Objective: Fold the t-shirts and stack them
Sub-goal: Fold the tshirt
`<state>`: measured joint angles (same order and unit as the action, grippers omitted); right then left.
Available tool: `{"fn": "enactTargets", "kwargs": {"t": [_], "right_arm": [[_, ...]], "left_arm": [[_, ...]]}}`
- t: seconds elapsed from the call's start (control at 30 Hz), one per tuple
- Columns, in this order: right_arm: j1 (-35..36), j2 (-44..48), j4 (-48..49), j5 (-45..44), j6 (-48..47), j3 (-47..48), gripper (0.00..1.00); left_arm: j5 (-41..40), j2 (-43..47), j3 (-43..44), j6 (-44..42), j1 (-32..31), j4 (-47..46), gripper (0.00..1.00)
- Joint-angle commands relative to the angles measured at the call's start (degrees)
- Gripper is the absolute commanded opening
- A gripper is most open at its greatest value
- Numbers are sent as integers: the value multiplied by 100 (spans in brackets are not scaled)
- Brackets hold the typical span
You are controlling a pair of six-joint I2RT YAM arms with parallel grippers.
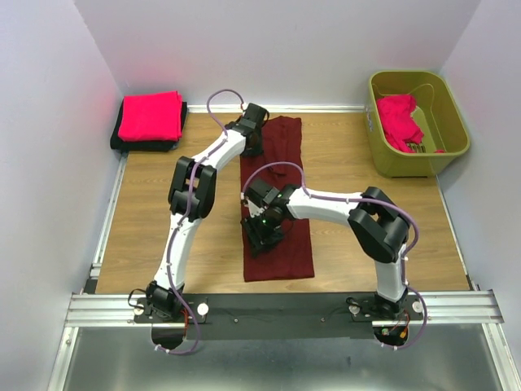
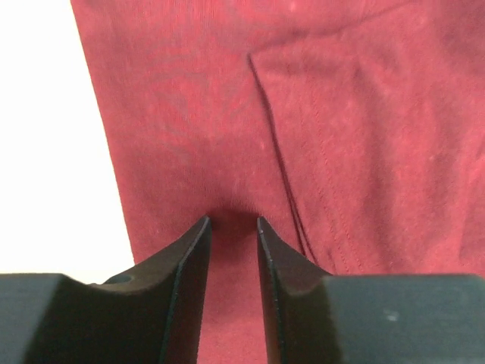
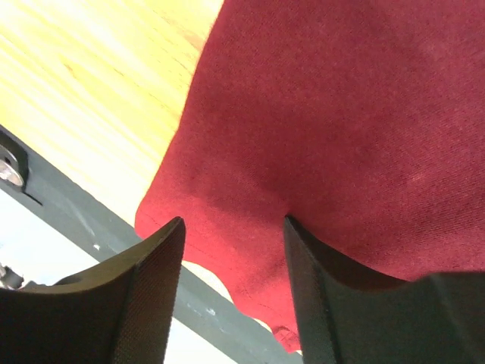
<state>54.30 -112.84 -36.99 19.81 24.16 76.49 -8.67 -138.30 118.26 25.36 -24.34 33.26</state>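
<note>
Releasing maroon shirt (image 1: 281,252) w/ left claw (image 2: 233,220); right claw (image 3: 235,221) spread over it; pink stack (image 1: 151,116) far-left, bin (image 1: 415,167) far-right.

- Olive-green plastic bin (image 1: 411,168), upper right of the top view, on the wood beside the right wall.
- Wooden tabletop (image 1: 138,213), light brown, filling the middle.
- Aluminium rail (image 1: 106,308), across the lower edge of the wood.
- Black plate (image 1: 277,314), lying along the rail.
- White walls (image 1: 49,122), left, back and right.
</note>
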Motion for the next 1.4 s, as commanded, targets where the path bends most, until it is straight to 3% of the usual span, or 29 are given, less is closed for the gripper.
{"fn": "enactTargets", "kwargs": {"t": [0.0, 0.2, 0.4, 0.5, 0.6, 0.63, 0.77, 0.93, 1.1, 1.37], "right_arm": [[54, 112, 210, -495, 71, 86, 65], [-60, 1280, 17, -1374, 527, -186, 72], [-394, 2432, -71, -2331, 1134, -1012, 84], [-578, 3012, -80, -2657, 1424, -1390, 93], [-754, 3522, -71, -2851, 1653, -1672, 100], [-772, 3610, -80, -2860, 1688, -1724, 100], [-790, 4023, -98, -2528, 1986, -2190, 100], [-790, 4401, -98, -1701, 2584, -3102, 100], [-798, 4744, 25, -1455, 2786, -3737, 81], [-798, 4753, 657, -1015, 2980, -4501, 65]], "left_arm": [[-416, 162, 287, -391, 43, 349, 41], [-908, 1787, -584, -533, 184, 94, 50], [-1224, 3966, -2524, -647, 237, -477, 56], [-1261, 5012, -3910, -655, 245, -680, 67], [-849, 5778, -4834, -507, 254, -742, 89], [-665, 5910, -5021, -445, 254, -724, 89], [635, 6437, -6014, 19, 80, -733, 86], [805, 7192, -7289, 1546, -782, -672, 86], [735, 7686, -8168, 2534, -1678, -488, 84], [665, 7494, -8442, 3281, -2479, -259, 75]]}}
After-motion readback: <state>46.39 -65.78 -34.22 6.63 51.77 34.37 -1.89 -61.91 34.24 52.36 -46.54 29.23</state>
